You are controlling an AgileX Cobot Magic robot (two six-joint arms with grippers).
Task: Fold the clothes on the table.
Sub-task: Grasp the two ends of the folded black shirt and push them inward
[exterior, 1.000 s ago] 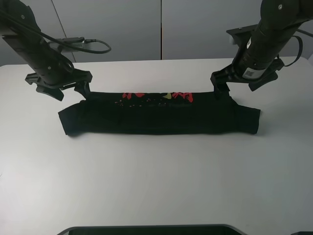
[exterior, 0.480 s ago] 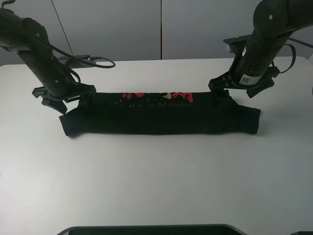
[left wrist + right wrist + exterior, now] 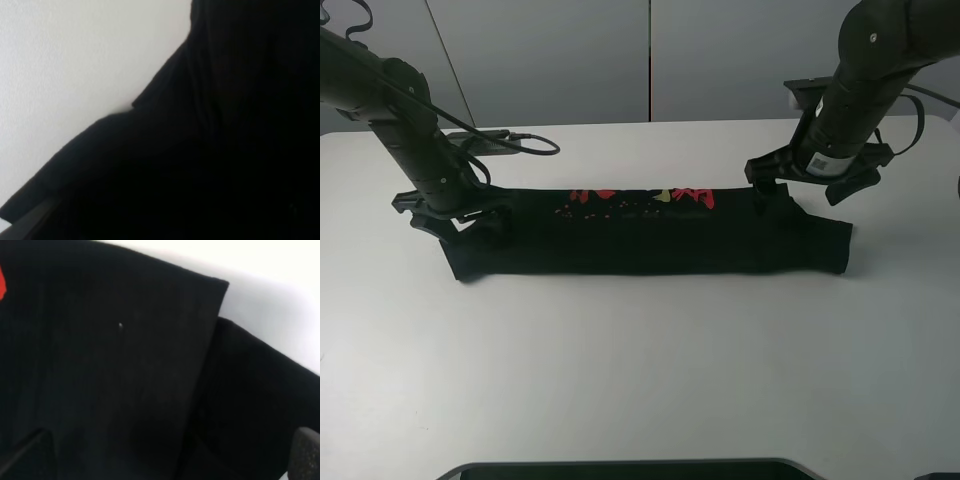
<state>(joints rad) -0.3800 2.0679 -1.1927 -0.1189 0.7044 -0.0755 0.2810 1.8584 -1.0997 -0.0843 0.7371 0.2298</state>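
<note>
Across table (image 3: 640,350), folded T-shirt (image 3: 650,240) lying left-right

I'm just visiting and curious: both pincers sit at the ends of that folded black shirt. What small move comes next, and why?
Probably lower the right pincer, then close both on the cloth. The T-shirt lies as a long band, and the left pincer is low near one end, the right pincer still higher over the other, jaws open, so nothing is gripped.

A robotics lab: white table (image 3: 640,350), grey wall panels (image 3: 550,60) at twelve o'clock, left arm (image 3: 415,150) at ten, right arm (image 3: 860,95) at two.
</note>
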